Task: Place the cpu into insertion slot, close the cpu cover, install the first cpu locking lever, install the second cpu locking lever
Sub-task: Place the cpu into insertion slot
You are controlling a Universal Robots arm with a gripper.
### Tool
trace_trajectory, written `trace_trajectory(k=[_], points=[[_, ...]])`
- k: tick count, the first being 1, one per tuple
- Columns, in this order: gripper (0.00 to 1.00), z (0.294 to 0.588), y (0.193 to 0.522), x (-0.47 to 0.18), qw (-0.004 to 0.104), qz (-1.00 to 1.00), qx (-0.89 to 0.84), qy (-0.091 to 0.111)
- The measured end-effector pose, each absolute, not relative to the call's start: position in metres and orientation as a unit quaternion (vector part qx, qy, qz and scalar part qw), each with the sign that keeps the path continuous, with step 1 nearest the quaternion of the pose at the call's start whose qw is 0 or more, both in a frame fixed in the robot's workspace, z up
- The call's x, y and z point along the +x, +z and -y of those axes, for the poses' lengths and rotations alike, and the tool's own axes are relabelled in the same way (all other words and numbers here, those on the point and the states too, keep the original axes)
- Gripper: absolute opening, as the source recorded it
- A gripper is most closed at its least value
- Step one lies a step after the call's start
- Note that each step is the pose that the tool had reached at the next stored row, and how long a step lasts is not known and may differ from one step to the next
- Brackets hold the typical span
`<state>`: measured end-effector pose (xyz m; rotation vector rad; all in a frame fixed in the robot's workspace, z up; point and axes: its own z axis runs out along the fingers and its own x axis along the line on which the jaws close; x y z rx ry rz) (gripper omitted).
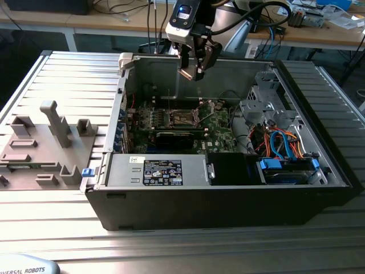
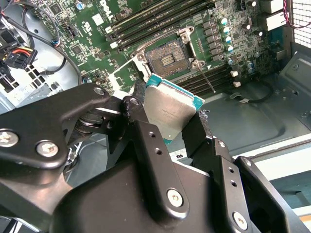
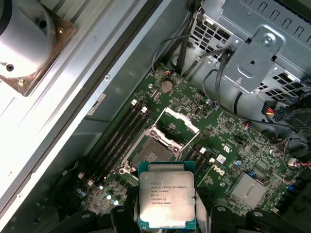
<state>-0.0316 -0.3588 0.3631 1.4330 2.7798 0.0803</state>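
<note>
My gripper [image 1: 194,67] hangs above the open computer case, over its motherboard. It is shut on the cpu [image 2: 171,109], a flat square chip with a silver top and green edge, pinched at two opposite sides between black fingers [image 2: 141,121]. The first wrist view looks down past the held cpu [image 3: 166,196] to the green motherboard [image 3: 228,145]. There the insertion slot [image 3: 153,153] lies bare and dark, well below the chip. The cpu cover [image 3: 178,126] stands swung open beside it. A thin metal lever [image 2: 207,80] sticks out from the insertion slot [image 2: 167,58].
A grey fixture plate [image 1: 45,142] with upright holders lies at the exterior view's left. Inside the case [image 1: 228,200] are a silver drive cage [image 1: 265,103], blue and orange cables [image 1: 282,142], a labelled power supply [image 1: 159,171] and memory slots [image 3: 121,133] alongside the socket.
</note>
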Motion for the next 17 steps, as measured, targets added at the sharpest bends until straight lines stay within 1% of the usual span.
trace_trajectory(k=[17], points=[[0.54,0.3588,0.3631,-0.0316,0.007,-0.887,0.462,0.026]])
